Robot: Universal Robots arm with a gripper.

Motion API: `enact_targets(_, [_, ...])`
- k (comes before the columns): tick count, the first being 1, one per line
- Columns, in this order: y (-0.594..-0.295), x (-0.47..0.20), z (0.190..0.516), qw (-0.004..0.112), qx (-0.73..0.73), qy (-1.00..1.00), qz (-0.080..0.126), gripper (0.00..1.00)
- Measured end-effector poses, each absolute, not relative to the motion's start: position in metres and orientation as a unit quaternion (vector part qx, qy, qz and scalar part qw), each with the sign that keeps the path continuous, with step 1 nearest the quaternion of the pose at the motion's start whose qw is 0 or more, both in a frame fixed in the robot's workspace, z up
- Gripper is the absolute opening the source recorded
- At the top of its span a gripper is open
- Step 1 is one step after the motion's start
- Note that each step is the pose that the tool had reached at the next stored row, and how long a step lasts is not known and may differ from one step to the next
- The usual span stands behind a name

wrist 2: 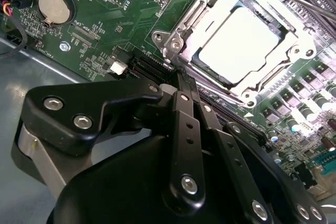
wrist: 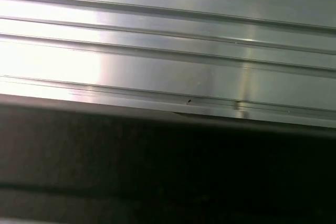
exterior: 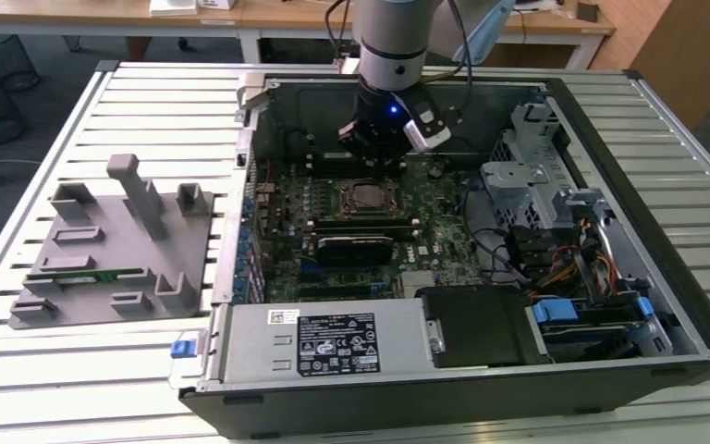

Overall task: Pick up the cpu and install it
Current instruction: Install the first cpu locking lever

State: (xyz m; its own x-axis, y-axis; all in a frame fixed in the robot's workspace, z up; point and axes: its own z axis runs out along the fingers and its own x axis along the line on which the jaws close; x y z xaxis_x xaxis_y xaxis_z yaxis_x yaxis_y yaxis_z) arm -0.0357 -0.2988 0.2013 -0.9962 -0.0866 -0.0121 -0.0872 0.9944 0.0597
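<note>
Black tool (wrist 2: 181, 85), seemingly clenched and empty, is hovering at seven o'clock of the square silver-topped cpu (wrist 2: 236, 43); drifting risks scraping it.

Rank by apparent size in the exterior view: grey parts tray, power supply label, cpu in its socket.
1. Grey parts tray, largest.
2. Power supply label.
3. Cpu, smallest; it sits farther from the camera, so its ranking is less sure.
</note>
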Motion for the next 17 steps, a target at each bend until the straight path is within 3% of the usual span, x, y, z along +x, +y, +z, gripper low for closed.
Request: enact_targets(17, [-0.3010,-0.0356,0.1960,0.003,-0.044,0.999,0.004,0.11])
